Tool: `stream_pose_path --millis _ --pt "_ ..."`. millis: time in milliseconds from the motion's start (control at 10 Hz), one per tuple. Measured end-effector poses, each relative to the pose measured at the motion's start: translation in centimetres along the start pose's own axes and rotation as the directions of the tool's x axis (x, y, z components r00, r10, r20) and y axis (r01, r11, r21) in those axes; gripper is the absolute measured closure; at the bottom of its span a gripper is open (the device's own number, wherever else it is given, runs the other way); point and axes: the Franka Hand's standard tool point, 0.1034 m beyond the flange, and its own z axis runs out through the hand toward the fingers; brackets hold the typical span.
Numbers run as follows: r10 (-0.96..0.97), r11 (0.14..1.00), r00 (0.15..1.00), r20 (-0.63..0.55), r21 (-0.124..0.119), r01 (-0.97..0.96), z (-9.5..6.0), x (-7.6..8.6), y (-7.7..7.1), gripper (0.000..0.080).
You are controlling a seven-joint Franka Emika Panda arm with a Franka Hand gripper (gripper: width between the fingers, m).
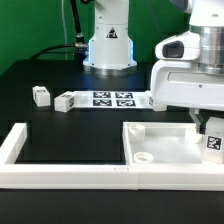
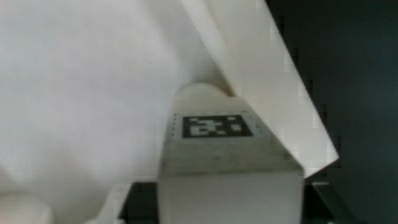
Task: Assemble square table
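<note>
Exterior view shows you the gripper (image 1: pixel 205 127) low at that view's right, hanging over the far right part of the square top (image 1: pixel 175 150). The top lies flat on the black table (image 1: pixel 80 130) with its raised rim up and a round socket (image 1: pixel 145 157) in the near corner toward that view's left. Between the fingertips you can see a tagged block (image 1: pixel 213 142), its black-and-white tag facing the camera. The fingers reach down to it, and the jaws press on it.

Wrist view gives you the same tagged block (image 2: pixel 215 126) close up in shadow, beside a slanting white rim of the square top (image 2: pixel 89 90); the fingers themselves are not clear there.

Two loose leg blocks (image 1: pixel 40 95) (image 1: pixel 65 101) sit well apart from the gripper at the exterior view's left, next to the marker board (image 1: pixel 112 98). The long bar frame (image 1: pixel 70 172) runs along the front, touching the top's near edge
</note>
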Motion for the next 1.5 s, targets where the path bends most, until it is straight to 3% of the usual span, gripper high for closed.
stream_pose_path --millis 100,300,400,600,900,1000,1100,1300,1400,1500 --pt "0.100 0.995 0.995 0.000 0.001 -0.100 -0.01 0.04 0.05 0.0509" --pt "0.430 0.903 0.903 0.015 -0.008 -0.430 -0.13 0.00 0.19 0.0509" --pt "0.580 0.814 0.814 0.025 -0.017 -0.580 -0.27 -0.09 0.08 0.0509" --pt "0.837 0.546 0.546 0.045 0.009 -0.838 0.04 -0.19 -0.08 0.0509" --pt "0.897 0.440 0.440 0.051 0.004 -0.898 0.00 -0.22 -0.10 0.0509" --pt "0.947 0.313 0.312 0.069 0.007 -0.950 0.01 -0.15 -0.20 0.0509" --pt "0.982 0.157 0.159 0.099 0.029 -0.987 0.01 -0.20 0.03 0.0509" --pt "0.973 0.208 0.211 0.095 0.036 -0.977 0.01 -0.27 0.04 0.0483" --pt "0.971 0.216 0.218 0.094 0.036 -0.976 0.10 -0.32 0.02 0.0346" --pt "0.907 0.417 0.418 0.058 0.025 -0.908 0.08 -0.51 -0.04 0.0209"
